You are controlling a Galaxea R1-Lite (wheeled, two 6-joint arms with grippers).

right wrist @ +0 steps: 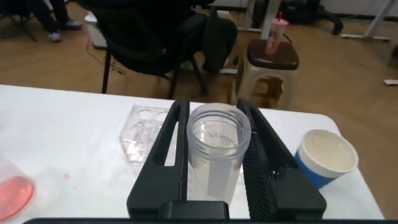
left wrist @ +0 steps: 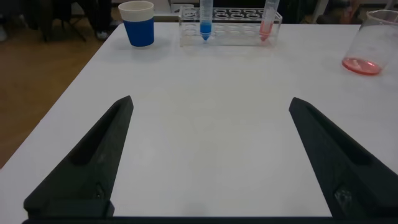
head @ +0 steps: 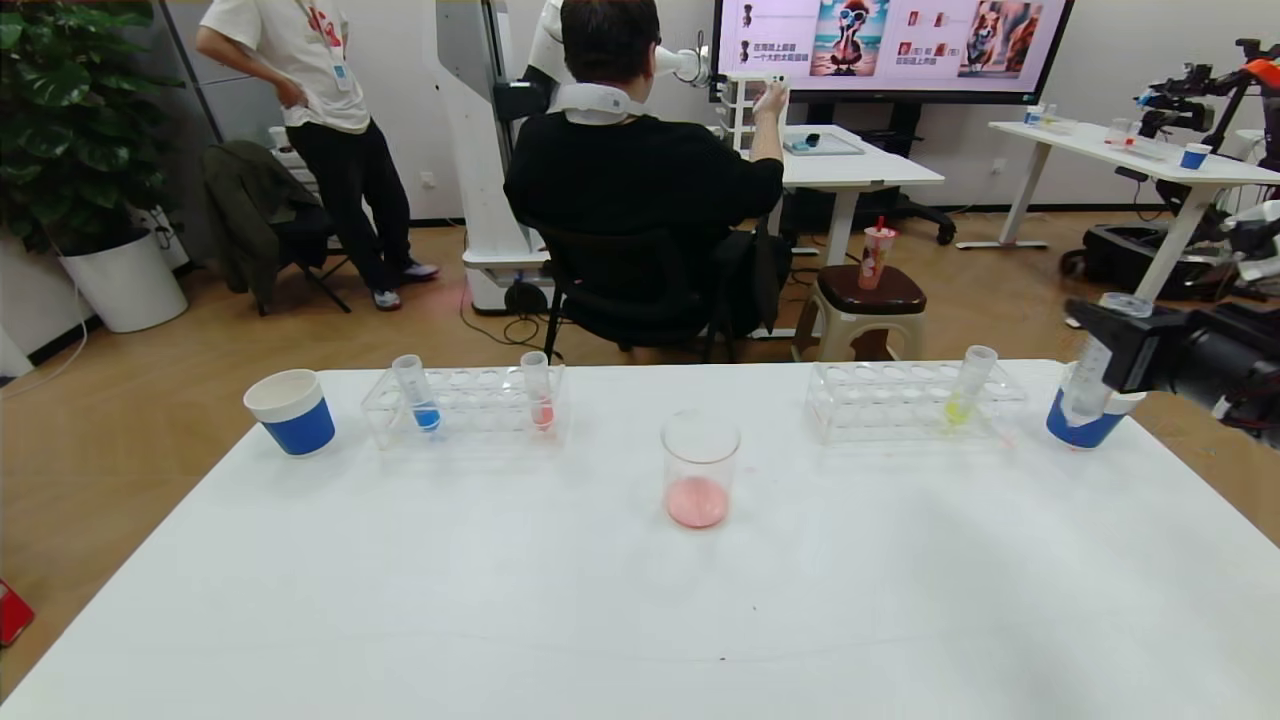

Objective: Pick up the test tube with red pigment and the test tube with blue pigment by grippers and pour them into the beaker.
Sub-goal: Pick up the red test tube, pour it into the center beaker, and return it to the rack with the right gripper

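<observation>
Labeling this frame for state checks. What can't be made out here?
- Left gripper: outside the head view; only its open fingers show at the left wrist.
- Empty tube in the right gripper: in the head view it overlaps the paper cup, so depth is unclear.

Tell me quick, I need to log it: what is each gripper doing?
Left gripper: open, holding nothing, above the white table.
Right gripper: shut on an empty clear plastic test tube, beside the blue-and-white paper cup.
</observation>
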